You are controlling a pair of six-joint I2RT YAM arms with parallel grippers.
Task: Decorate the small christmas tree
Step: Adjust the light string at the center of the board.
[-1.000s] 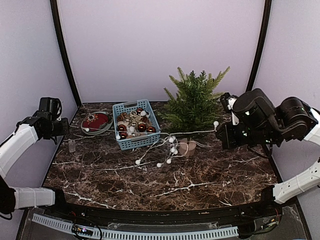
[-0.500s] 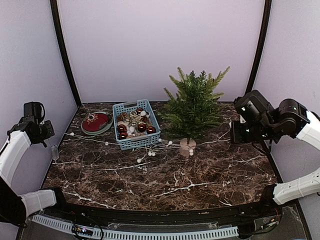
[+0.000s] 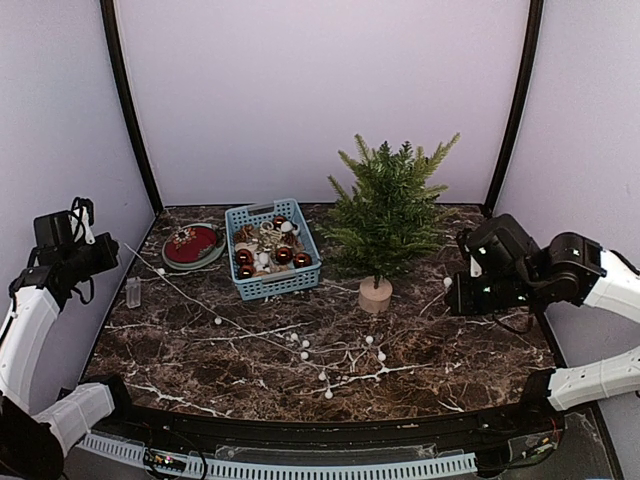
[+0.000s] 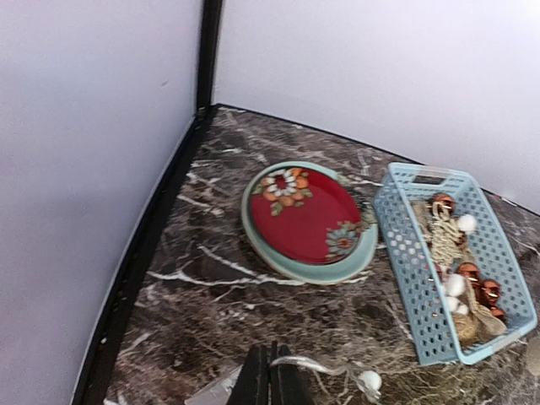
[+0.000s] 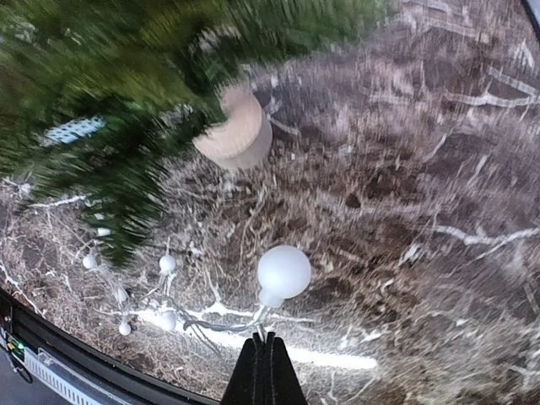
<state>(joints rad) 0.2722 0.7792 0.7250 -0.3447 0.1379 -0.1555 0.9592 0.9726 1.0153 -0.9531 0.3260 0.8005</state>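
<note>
A: Where is the small christmas tree (image 3: 388, 215)?

B: In the overhead view it stands upright just right of centre, toward the back of the marble worktop (image 3: 450, 360), on its pale wooden base (image 3: 376, 295). The blue basket (image 3: 272, 248) of ornaments sits just to its left, and the red plate (image 3: 192, 245) lies further left again.

A: How does it lie relative to each end effector?

B: The right end effector (image 3: 452, 292) is at the right of the frame, level with the tree's base and near it but not touching. The left end effector (image 3: 116, 250) is at the far left edge, well apart from the tree, with the plate and basket between them.

A: Are the jaws holding anything?

B: Yes. Both are pinched fully together on the string of white balls (image 3: 218, 321). It sags from the left one down across the front of the worktop and rises again to the right one, passing in front of the tree without touching it.

A: Do the wrist cameras confirm that?

B: The left wrist view shows the closed fingertips (image 4: 270, 375) at the bottom edge with the wire leaving them toward a white ball (image 4: 369, 381). The right wrist view is blurred, yet its closed fingertips (image 5: 264, 354) grip the wire just below a large white ball (image 5: 283, 272), and the tree's base (image 5: 234, 131) is in the upper left.
</note>
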